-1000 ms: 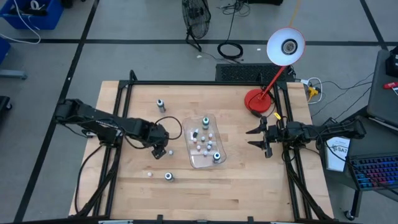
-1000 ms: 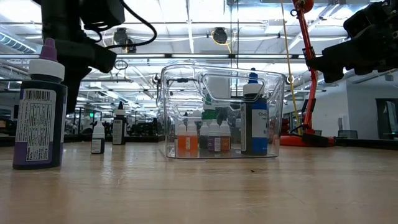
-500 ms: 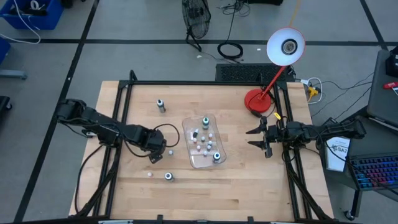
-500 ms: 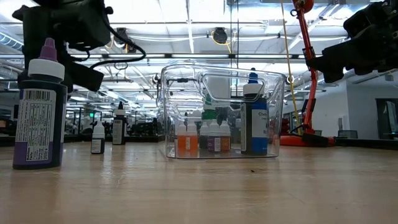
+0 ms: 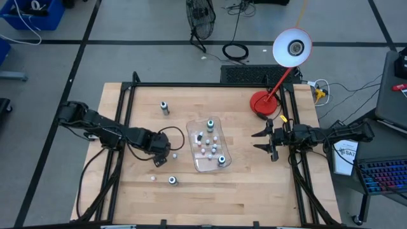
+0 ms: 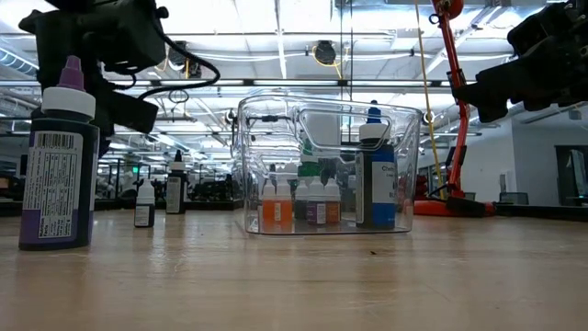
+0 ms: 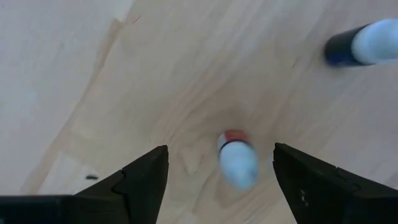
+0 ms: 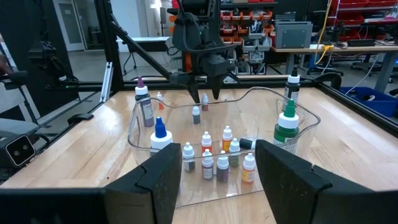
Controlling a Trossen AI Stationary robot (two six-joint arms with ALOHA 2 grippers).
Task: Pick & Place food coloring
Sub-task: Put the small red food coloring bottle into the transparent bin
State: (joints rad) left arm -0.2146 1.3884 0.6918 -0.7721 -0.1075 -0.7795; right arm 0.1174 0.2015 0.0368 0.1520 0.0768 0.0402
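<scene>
Where 1 blurry, perhaps red-labelled bottle (image 7: 237, 159) stands, left pincer (image 7: 219, 163) astride.

A pale wooden counter (image 5: 241, 184) with a black frame around its edges fills the middle of the high view. A clear rectangular plastic tray (image 5: 219, 121) sits near the centre of the counter, slightly tilted. At the counter's upper right corner stands a red desk lamp (image 5: 262, 104) with a round red base, its white shade (image 5: 292, 47) reaching out over the grey floor. On the floor above the counter lie a coiled black cable (image 5: 236, 51) and a small wire fan (image 5: 200, 14). A blue bin (image 5: 35, 13) shows in the upper left corner. A keyboard (image 5: 385, 175) with coloured keys lies at the right edge.
</scene>
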